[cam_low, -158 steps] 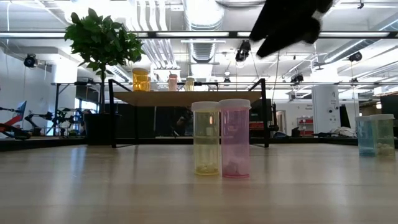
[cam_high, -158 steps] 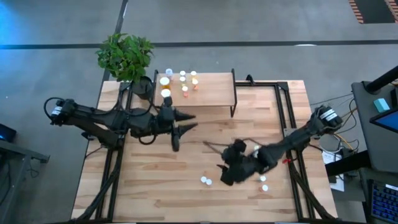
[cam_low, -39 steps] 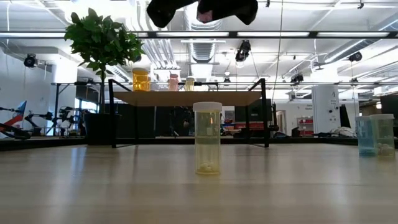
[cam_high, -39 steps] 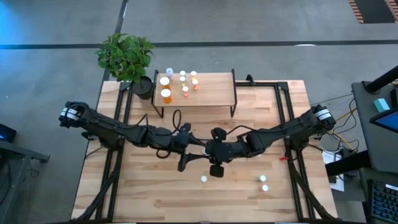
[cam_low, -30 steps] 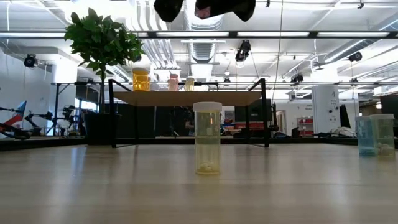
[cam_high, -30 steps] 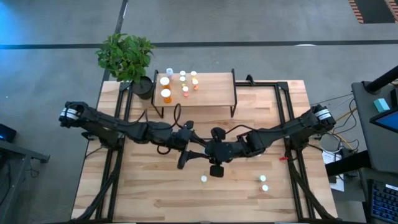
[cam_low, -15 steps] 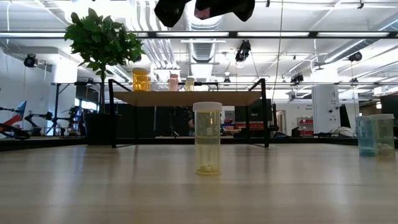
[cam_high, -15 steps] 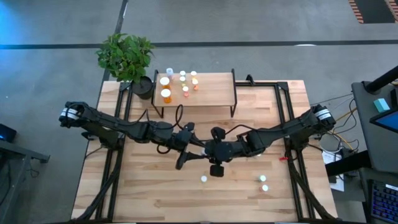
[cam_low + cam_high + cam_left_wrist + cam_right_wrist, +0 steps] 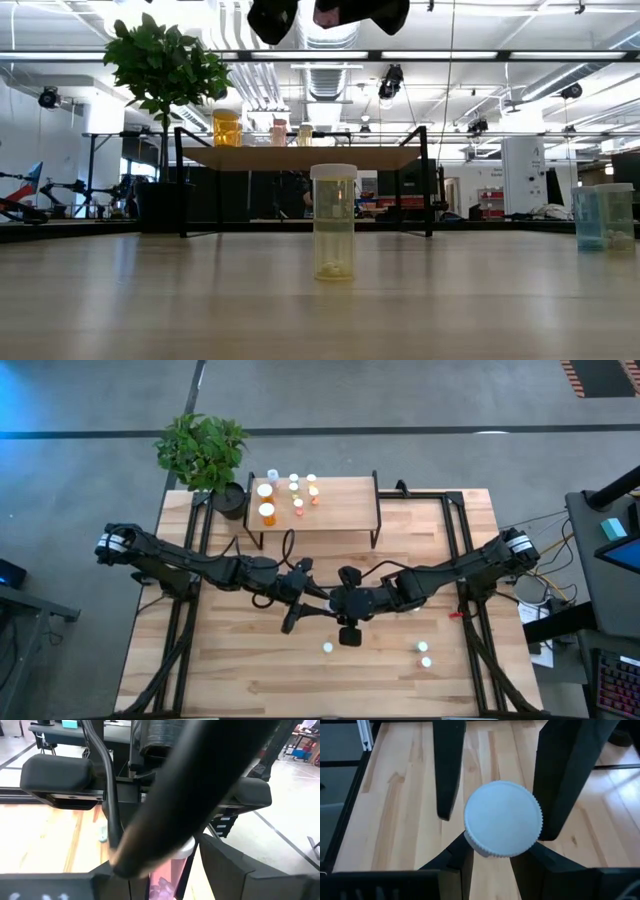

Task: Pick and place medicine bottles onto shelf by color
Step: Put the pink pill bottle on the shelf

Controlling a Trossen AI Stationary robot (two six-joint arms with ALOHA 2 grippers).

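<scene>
Right tool [image 9: 492, 862]: gripped the pink bottle [image 9: 503, 825] in the air above mid-surface.
Left tool [image 9: 300, 607]: had come alongside, its fingers part open around that bottle; grip uncertain.
Meaning: probably a hand-over toward the shelf [image 9: 340, 510].

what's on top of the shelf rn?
On the shelf, left end: a cluster of white-capped medicine bottles, orange ones among them. Right half bare. Low view hides most behind the board's edge.
</scene>
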